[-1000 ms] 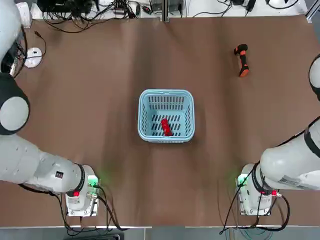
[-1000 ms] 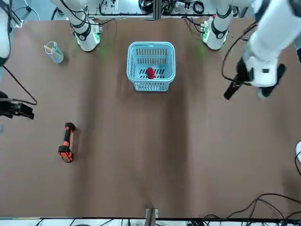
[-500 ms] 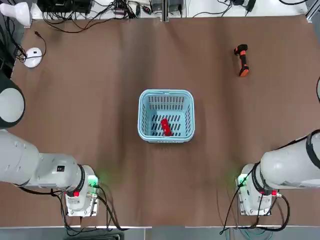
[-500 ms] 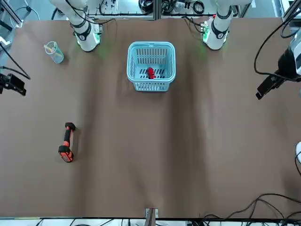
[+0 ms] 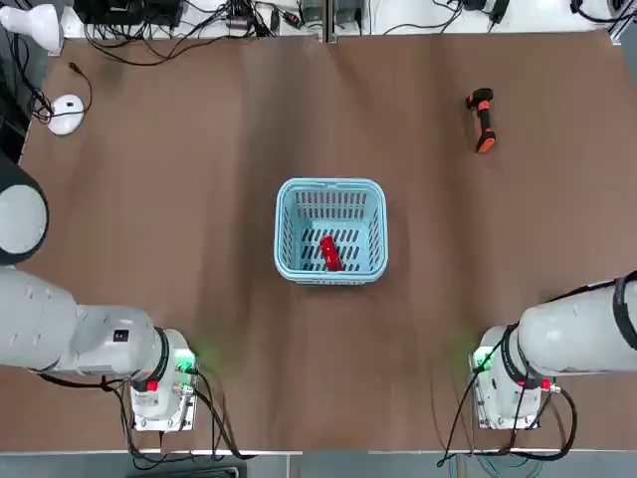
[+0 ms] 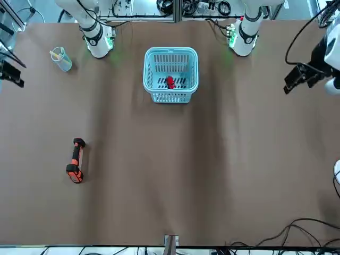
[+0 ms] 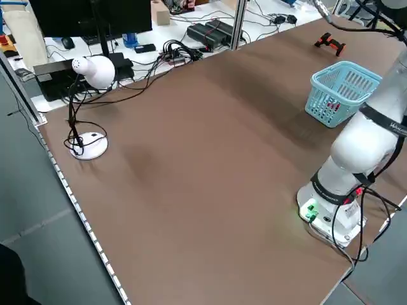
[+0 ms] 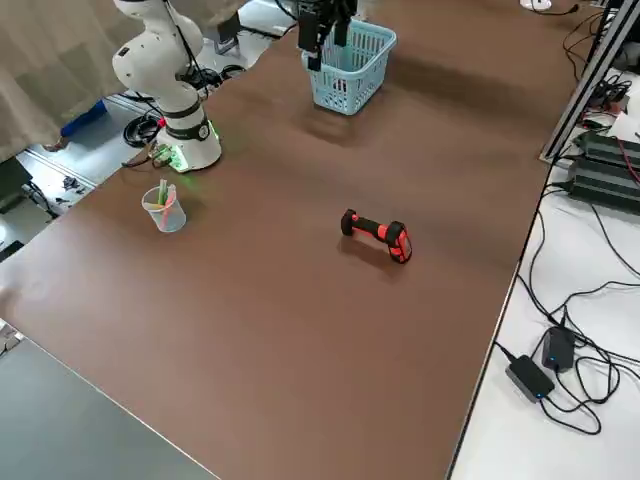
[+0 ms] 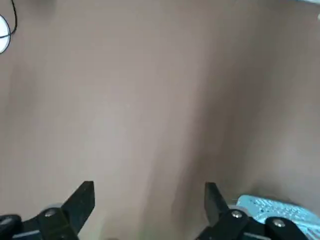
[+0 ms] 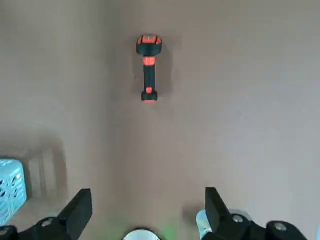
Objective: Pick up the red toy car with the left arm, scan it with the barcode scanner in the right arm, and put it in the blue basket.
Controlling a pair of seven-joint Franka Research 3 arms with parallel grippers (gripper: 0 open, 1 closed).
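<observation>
The car [image 5: 329, 252] lies inside the basket [image 5: 330, 191] at the middle of the worktop [image 5: 199, 199]. The scanner [image 5: 483, 119] lies alone, well apart from the basket. Both the left tool [image 9: 149, 202] and the right tool [image 10: 147, 207] are raised at the sides, fingers apart and empty.

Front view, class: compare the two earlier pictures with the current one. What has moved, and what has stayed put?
Both arms pulled back toward the table's sides. The left gripper, open and empty, moved outward to the edge; the right gripper drew off to the opposite edge. Nothing was taken hold of or let go. The red toy car stayed in the blue basket, and the barcode scanner stayed lying on the table.
</observation>
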